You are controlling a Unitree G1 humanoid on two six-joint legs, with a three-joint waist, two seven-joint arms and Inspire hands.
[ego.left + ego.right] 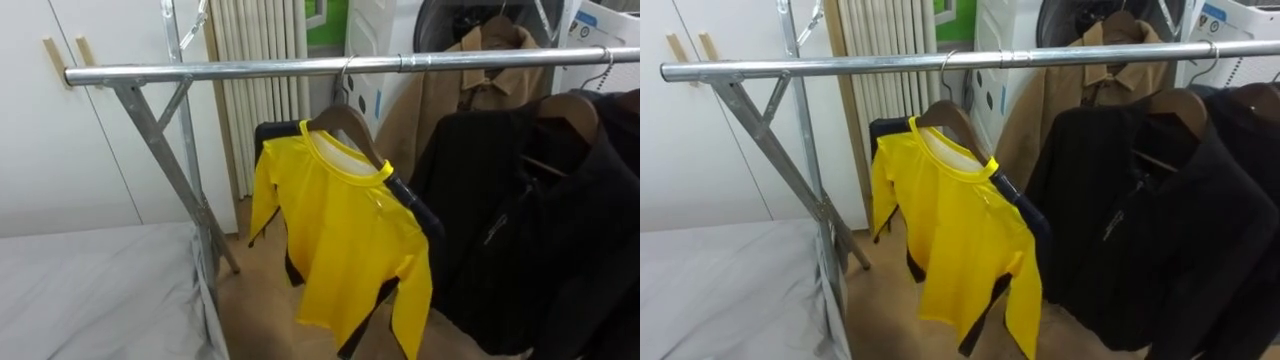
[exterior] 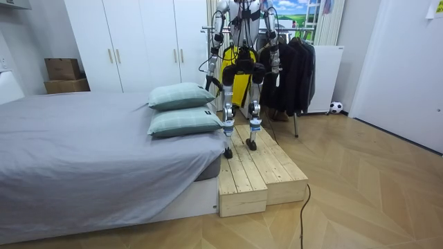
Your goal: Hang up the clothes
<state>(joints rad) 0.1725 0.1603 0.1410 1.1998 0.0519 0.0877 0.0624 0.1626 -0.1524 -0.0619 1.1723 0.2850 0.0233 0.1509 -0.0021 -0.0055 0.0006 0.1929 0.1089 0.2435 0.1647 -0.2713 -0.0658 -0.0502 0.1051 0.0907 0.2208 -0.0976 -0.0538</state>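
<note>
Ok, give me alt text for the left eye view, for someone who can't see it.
A yellow shirt hangs on a wooden hanger from a metal clothes rail, to the left of black jackets and a tan coat. A grey bed lies at lower left.

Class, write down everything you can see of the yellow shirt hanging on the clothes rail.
The yellow shirt is a bright, thin, slightly shiny long-sleeved top with a round ribbed neckline. It hangs on a wooden hanger whose metal hook sits over the metal rail, toward the rail's left end. The shirt is turned at an angle and its sleeves droop loose. It has dark navy panels at its shoulders and sides. Black coats hang on the rail to its right.
</note>
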